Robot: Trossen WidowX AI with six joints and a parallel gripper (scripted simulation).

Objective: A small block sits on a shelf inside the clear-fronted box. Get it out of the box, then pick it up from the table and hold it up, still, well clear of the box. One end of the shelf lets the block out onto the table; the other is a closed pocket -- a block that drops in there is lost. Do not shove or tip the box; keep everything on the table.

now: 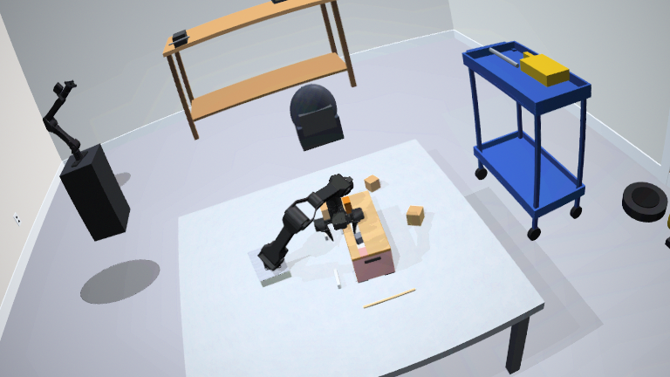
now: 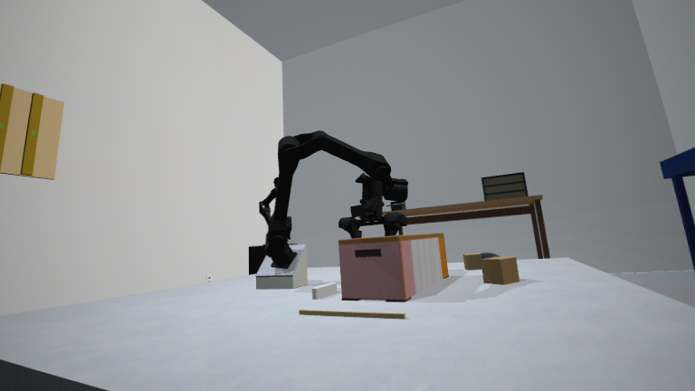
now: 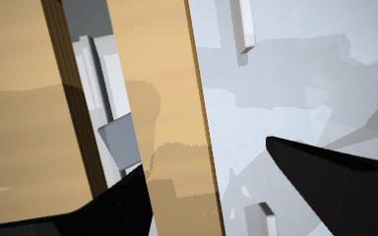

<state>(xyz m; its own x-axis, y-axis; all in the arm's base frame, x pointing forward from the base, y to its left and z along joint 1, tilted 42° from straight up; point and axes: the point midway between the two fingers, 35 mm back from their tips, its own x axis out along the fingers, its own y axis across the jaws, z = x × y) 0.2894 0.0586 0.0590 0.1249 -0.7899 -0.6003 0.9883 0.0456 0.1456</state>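
The box (image 1: 378, 242) (image 2: 366, 276) (image 3: 172, 118) has a wooden top with a long slot and a pink end wall. A small grey-blue block (image 1: 358, 237) (image 3: 119, 143) shows through the slot; its lower part is hidden. My gripper (image 1: 343, 236) (image 2: 374, 236) (image 3: 212, 150) is open and empty, pointing down astride the top strip on the arm's side. One finger dips into the slot close to the block, its tip hidden by the strip; contact cannot be told. The other finger hangs outside the box, above the table. The shelf's ends are not clearly visible.
A white bar (image 1: 337, 277) (image 2: 324, 290) and a wooden stick (image 1: 389, 298) (image 2: 352, 314) lie near the pink end. Two wooden cubes (image 1: 414, 215) (image 1: 372, 183) stand beyond the box. Another white bar (image 3: 269, 221) lies beside the box on the arm's side.
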